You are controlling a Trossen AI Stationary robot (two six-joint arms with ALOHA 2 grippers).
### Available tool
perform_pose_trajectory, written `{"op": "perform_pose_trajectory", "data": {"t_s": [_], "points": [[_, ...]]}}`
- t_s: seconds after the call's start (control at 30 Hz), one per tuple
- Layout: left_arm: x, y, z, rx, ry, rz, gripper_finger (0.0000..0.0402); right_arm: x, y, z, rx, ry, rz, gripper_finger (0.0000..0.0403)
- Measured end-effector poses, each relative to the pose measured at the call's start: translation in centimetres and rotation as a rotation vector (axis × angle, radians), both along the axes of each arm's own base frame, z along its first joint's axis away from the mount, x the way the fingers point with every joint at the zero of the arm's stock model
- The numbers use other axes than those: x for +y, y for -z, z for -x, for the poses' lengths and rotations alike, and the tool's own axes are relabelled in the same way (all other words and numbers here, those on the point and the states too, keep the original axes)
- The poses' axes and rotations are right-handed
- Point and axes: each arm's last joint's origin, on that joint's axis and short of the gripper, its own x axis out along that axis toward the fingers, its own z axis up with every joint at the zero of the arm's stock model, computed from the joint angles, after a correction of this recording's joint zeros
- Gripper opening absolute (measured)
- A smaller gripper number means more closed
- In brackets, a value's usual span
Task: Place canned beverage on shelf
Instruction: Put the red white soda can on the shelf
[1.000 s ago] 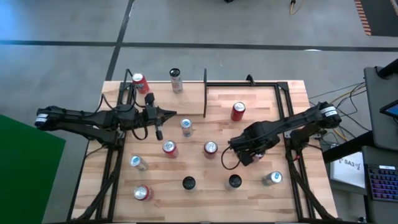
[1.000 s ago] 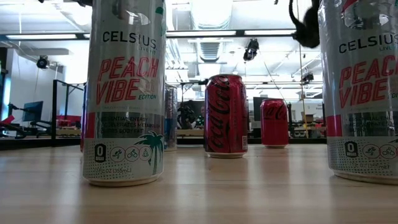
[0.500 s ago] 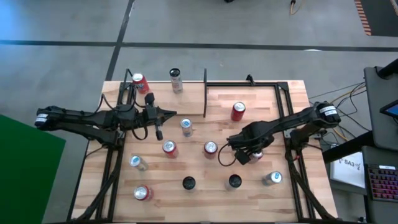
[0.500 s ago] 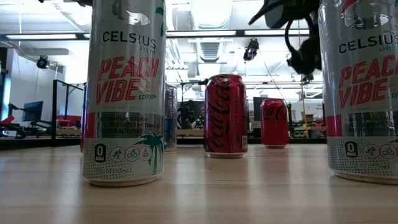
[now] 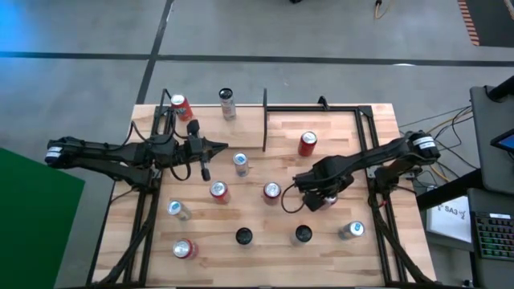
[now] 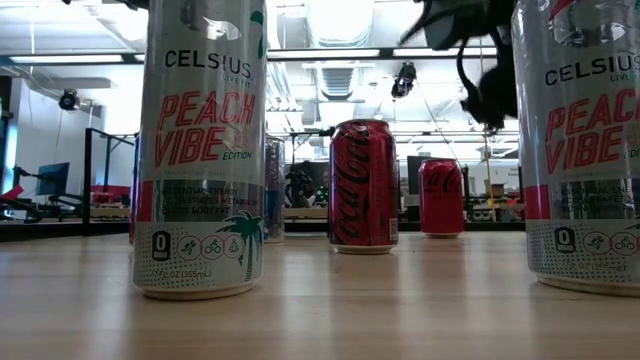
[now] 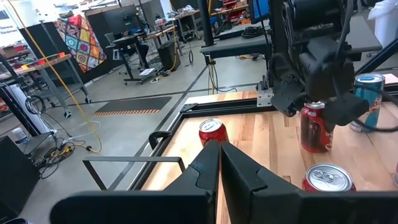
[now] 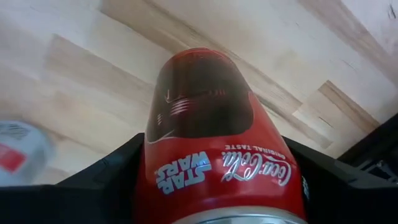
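My right gripper is over the table's right middle, above the tabletop, and is shut on a red Coca-Cola can. In the high view the gripper hides most of this can. The shelf, a light wood board edged by black rods with an upright divider rod, lies at the far left. One red can stands on the shelf. My left gripper is shut and empty over the table's left middle, and it also shows in the left wrist view. My right gripper pinches the can's side walls between its two fingers, one on each side, near the can's top end. The fingers come from above, pointing down along the can. The can stands below the fingers, on the wooden tabletop.
Several cans stand loose on the table: a red one just left of my right gripper, silver ones, and dark-topped ones. Two tall Celsius cans stand close to the low camera.
My right arm has moved down, and its gripper has come lower in the low view. My left arm has kept still.
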Motion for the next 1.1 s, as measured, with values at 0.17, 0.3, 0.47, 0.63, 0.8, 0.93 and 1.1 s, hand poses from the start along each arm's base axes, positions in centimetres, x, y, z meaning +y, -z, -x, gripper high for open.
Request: {"op": "perform_pose_trajectory", "data": {"t_s": [0.17, 0.3, 0.47, 0.63, 0.8, 0.93, 1.1], "points": [[0.0, -0.1, 0.0, -0.012, 0.000, 0.000, 0.0000, -0.6, -3.2, -0.1, -0.004, 0.001, 0.085, 0.0288], [0.0, -0.1, 0.0, -0.012, 0.000, 0.000, 0.0000, -1.4, -6.7, -0.4, -0.057, -0.004, 0.247, 0.0288], [0.0, -0.1, 0.0, -0.006, 0.002, -0.018, 0.0000, -2.7, -11.3, -1.6, -0.251, -0.032, 0.418, 0.0288], [0.0, -0.1, 0.0, -0.004, 0.003, -0.024, 0.0000, -4.1, -15.3, -2.3, -0.408, -0.089, 0.596, 0.0288], [0.0, -0.1, 0.0, -0.002, 0.003, -0.032, 0.0000, -5.5, -18.2, -3.8, -0.621, -0.173, 0.703, 0.0288], [0.0, -0.1, 0.0, -0.003, 0.003, -0.032, 0.0000, -6.5, -19.6, -5.3, -0.780, -0.252, 0.729, 0.0288], [0.0, -0.9, 0.6, -0.065, 0.000, -0.015, 0.0000, -8.2, -19.6, -7.1, -0.875, -0.336, 0.746, 0.0288]]}}
